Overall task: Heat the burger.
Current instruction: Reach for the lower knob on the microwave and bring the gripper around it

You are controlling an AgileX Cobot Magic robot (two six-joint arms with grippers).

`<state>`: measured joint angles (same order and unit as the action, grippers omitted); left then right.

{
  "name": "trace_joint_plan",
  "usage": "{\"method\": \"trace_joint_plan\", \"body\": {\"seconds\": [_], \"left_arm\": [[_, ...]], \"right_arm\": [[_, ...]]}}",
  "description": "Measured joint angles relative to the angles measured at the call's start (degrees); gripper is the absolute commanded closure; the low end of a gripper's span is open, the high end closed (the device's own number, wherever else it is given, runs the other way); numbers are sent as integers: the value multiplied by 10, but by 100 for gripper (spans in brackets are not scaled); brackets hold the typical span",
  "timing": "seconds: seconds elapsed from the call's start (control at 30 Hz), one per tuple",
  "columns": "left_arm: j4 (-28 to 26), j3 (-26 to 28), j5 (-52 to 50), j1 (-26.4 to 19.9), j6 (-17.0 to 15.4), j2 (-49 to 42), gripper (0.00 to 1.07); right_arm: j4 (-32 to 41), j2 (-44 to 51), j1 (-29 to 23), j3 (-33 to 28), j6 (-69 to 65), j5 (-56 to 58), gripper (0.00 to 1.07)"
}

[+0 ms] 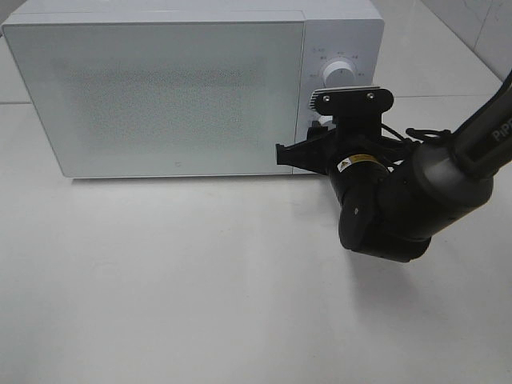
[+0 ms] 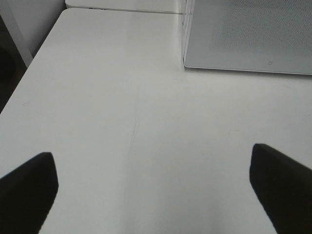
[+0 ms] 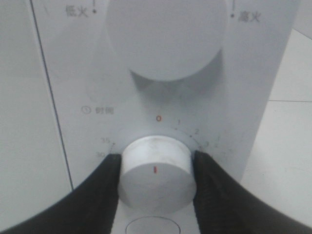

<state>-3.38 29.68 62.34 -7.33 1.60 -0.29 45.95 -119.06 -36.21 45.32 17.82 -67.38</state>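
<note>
The burger is out of view; the white microwave (image 1: 160, 96) has its door closed. In the right wrist view my right gripper (image 3: 156, 171) is shut on the lower timer knob (image 3: 156, 183) of the control panel, with a black finger pressed against each side. The knob's red mark points up, at the 0 on the dial. From above, the right gripper (image 1: 318, 132) reaches the panel from the front. My left gripper (image 2: 153, 190) is open over bare table, with nothing between its fingers (image 2: 29, 190); it does not show in the exterior view.
The upper power knob (image 1: 337, 72) sits just above the gripped one. The microwave's left front corner (image 2: 187, 58) lies ahead of the left gripper. The white table (image 1: 200, 280) spreads in front, its left edge (image 2: 24, 78) near the left arm.
</note>
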Motion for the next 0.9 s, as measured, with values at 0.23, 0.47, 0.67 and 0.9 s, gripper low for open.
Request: {"method": "trace_joint_plan", "body": {"seconds": [0.23,0.47,0.67,0.9], "left_arm": [[0,0,0,0,0,0,6],[0,0,0,0,0,0,6],[0,0,0,0,0,0,6],[0,0,0,0,0,0,6]], "right_arm": [[-2,0,1,0,-15,-1,103],[-15,0,2,-2,-72,-1,103],[-26,0,4,-5,-156,-3,103],[-45,0,8,-7,-282,-4,103]]}}
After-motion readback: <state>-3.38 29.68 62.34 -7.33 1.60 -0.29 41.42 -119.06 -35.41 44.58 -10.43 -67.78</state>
